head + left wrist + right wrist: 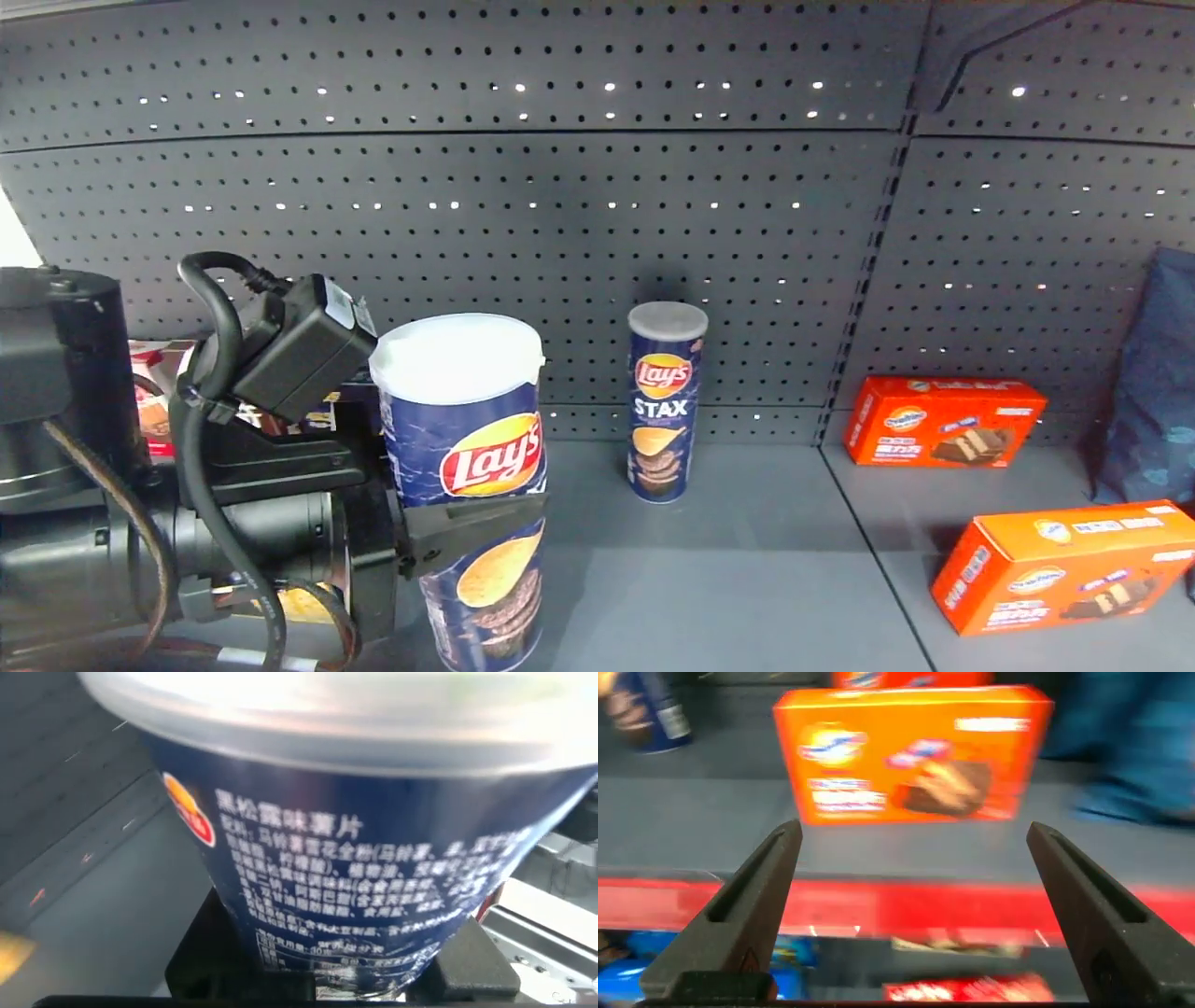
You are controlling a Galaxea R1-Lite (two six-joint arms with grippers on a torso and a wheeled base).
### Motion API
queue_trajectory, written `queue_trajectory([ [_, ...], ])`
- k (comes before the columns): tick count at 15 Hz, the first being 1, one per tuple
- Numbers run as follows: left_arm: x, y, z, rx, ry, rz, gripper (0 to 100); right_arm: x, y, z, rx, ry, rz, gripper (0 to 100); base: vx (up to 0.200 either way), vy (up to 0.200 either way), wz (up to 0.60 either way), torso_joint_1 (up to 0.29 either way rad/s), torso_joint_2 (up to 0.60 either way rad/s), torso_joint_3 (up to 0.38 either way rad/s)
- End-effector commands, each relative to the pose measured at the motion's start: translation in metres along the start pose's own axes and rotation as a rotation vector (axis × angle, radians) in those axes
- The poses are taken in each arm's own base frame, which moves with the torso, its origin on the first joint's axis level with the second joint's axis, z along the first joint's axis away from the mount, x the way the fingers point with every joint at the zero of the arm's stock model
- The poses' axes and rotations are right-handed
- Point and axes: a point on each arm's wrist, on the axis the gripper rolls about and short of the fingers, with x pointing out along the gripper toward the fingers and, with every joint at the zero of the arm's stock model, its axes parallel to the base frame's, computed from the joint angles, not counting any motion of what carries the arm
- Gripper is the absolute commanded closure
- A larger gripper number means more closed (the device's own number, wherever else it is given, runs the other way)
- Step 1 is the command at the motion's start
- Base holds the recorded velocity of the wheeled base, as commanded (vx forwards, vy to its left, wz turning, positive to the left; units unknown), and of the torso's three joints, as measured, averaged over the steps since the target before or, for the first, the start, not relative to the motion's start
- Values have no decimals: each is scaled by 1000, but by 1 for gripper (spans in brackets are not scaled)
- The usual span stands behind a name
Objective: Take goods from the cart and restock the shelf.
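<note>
As the left gripper (509,509) clamps the can (471,448) round its middle, one finger (457,532) pressed flat across the label, the tube stands upright over the front of the shelf (738,579), its white lid (457,355) level. Its base runs off the lower edge of the head view, so whether it touches the deck cannot be told. A second can (665,401) stands at 2 o'clock from it, well apart, close against the pegboard (560,205). Out at 3 o'clock lie two orange boxes, the far box (943,422) near the back and the near box (1064,565) at the front, with a blue bag (1158,373) beyond them. The right gripper (912,833) hangs spread wide and empty before the shelf's red lip (906,910), facing the near box.

The likeliest mishap is a topple. The can is tall, narrow and smooth-walled, and if the jaws let go before its base sits flat, or while it leans, it could tip and roll off the front edge. Pushed carelessly toward 2 o'clock, it could strike the second can and fell both. A slack grip on the slick wall might also let it slide down between the jaws. The right gripper, should it advance, could shove the near box askew.
</note>
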Motion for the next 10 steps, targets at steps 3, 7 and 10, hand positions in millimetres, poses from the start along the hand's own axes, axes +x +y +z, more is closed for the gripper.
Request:
queue_trajectory([
  [3,-2,-1,-2,-2,3,1,100,0,0,0,-2,1,1,0,0,0,0,0,0,0],
  [7,-8,-5,-13,-11,24,0,100,-1,-1,5,2,-22,-45,0,0,0,0,0,0,0],
  [10,-9,-7,-10,1,3,-8,100,21,0,159,75,-62,71,0,0,0,0,0,0,0],
])
